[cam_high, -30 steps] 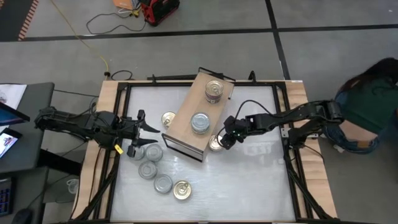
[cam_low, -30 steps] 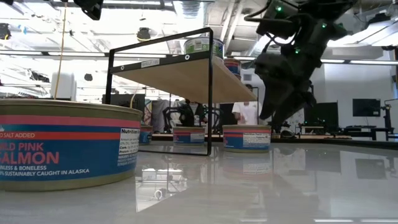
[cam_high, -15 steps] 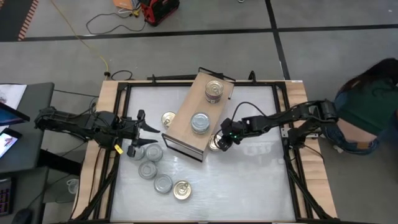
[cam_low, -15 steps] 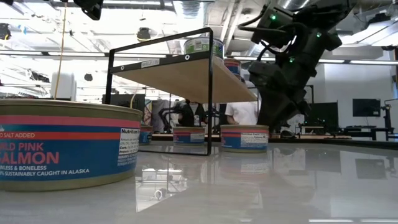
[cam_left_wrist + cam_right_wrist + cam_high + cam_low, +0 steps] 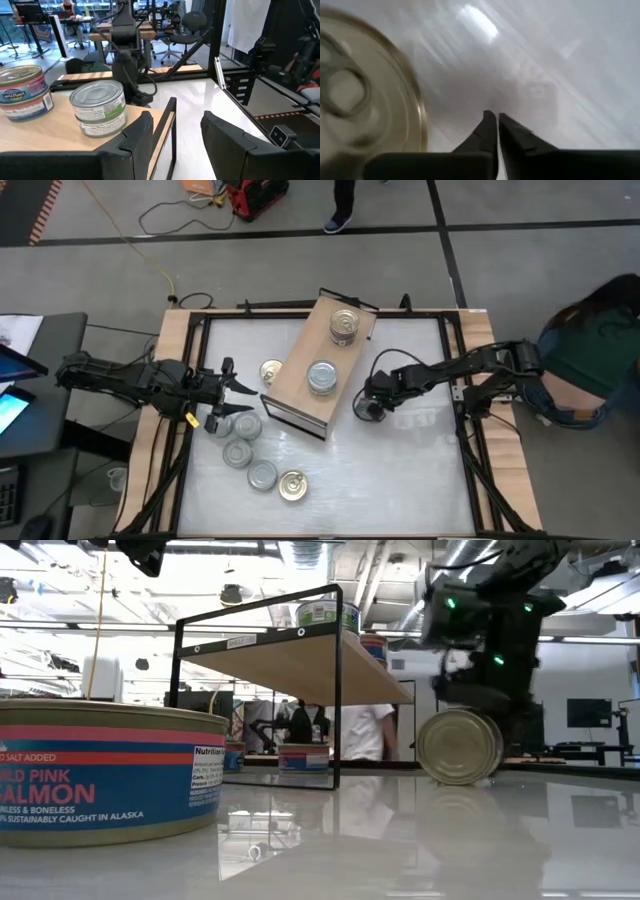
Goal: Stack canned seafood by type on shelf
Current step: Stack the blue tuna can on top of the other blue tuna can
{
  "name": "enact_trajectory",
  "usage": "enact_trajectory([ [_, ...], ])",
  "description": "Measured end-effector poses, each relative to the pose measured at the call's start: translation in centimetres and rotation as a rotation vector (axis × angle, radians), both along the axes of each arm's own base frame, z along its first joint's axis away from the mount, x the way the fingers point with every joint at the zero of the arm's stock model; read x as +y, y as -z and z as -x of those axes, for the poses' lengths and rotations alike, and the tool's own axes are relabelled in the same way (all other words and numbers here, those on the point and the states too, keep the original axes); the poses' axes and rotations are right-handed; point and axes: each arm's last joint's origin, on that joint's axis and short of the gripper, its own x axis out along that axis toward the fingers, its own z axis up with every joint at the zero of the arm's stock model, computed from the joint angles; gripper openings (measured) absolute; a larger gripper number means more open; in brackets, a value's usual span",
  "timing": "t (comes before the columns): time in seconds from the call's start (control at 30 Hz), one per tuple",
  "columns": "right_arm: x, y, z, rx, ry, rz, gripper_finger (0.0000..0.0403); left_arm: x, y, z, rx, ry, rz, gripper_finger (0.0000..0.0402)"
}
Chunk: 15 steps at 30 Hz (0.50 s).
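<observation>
Now the right gripper point(image 5: 366, 408) reaches low across the white table point(image 5: 400, 480), jaws together on nothing, beside a gold-lidded tin point(image 5: 459, 746) standing on edge just right of the shelf point(image 5: 300, 385). Open tabletop lies around it. The left gripper point(image 5: 232, 400), jaws apart, hovers near the shelf's left side.

Right claw point(image 5: 366, 408) reaches low from the right, fingers pressed together; left claw point(image 5: 243, 398) hovers, fingers parted.
</observation>
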Motion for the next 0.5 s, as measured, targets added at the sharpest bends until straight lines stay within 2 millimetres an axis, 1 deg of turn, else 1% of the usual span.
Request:
enact_trajectory([
  [0.07, -0.1, -0.9, 0.6, 0.017, -0.003, 0.031, 0.0060, 0.0, 0.0, 0.0, -0.001, 0.000, 0.000, 0.0160],
  [0.13, -0.1, -2.0, 1.1, 0.038, -0.045, 0.064, 0.0065, 0.0, 0.0, 0.0, -0.001, 0.000, 0.000, 0.0160],
  [0.23, 0.5, -4.8, 1.8, 0.034, -0.142, 0.126, 0.0067, 0.0, 0.0, 0.0, 0.001, 0.001, 0.000, 0.0160],
  [0.3, 1.2, -6.4, 2.2, 0.015, -0.218, 0.158, 0.0068, 0.0, 0.0, 0.0, -0.001, 0.001, -0.008, 0.0160],
  [0.4, 2.6, -8.2, 2.6, -0.058, -0.347, 0.159, 0.0077, 0.1, 0.0, 0.0, -0.006, -0.021, -0.027, 0.0160],
  [0.5, 4.2, -9.1, 3.1, -0.130, -0.428, 0.138, 0.0113, 0.2, 0.0, 0.0, -0.008, -0.059, -0.030, 0.0160],
])
